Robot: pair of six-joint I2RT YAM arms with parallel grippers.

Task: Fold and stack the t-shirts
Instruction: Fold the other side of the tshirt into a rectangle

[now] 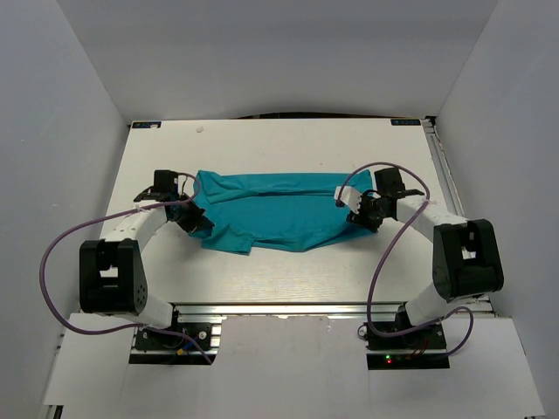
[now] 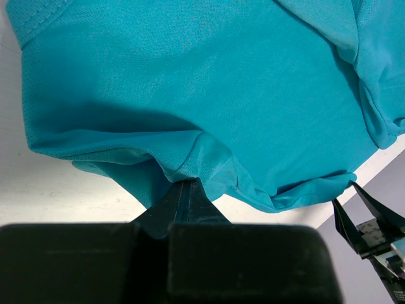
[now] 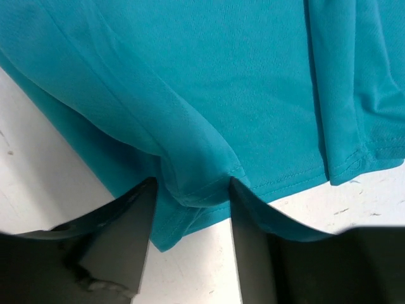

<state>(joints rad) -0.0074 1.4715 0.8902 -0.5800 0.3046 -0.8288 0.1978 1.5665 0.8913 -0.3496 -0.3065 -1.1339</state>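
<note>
Teal t-shirt [image 1: 271, 214]: thin soft knit with a fine mesh weave, no print. It lies mid-table on the matte white table [image 1: 288, 148], drawn out into a wide band from 9 to 3 o'clock. The top edge is nearly straight and the bottom sags, rumpled, toward 6 o'clock. A stitched double hem shows at the right end.

Left gripper [image 1: 190, 212] is at the shirt's 9 o'clock end. Its black fingers [image 2: 186, 197] are pressed together, pinching a puckered bit of cloth edge. The left arm is bent at the elbow, forearm low and reaching inward.

Right gripper [image 1: 356, 208] is at the 3 o'clock end, arm mirrored. Its jaws stand apart with a loose rolled fold of hem between them, clear of the left finger and not yet gripped.
</note>
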